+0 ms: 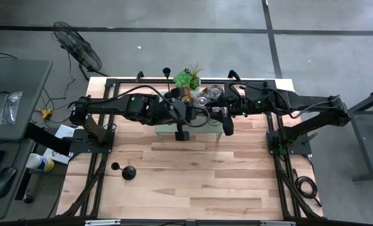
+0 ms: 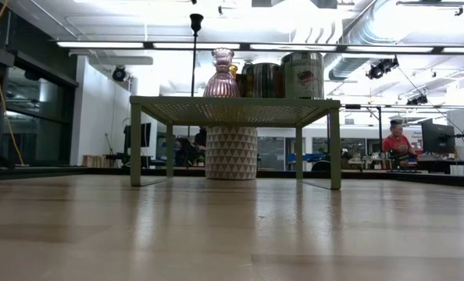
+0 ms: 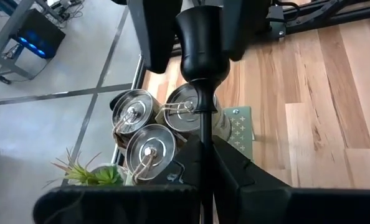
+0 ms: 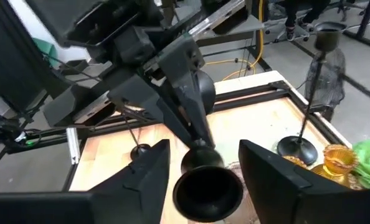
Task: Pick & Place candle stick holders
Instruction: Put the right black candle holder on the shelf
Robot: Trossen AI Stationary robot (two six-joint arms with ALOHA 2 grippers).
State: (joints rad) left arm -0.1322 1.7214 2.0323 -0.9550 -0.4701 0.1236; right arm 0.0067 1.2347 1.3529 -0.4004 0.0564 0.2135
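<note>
We see the left end effector (image 3: 200,155) clamping a black holder (image 3: 199,46); bumping the right end effector (image 4: 203,165), spread empty, risks slippage

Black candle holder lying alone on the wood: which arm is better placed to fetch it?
Likely left: the candle holder lies on that arm's half, though the left gripper grips a second holder.

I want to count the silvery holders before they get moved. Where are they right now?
In the high view the silvery holders cluster on the pale green stand at the table's far edge, beside the green plant; the left wrist view shows three.
</note>
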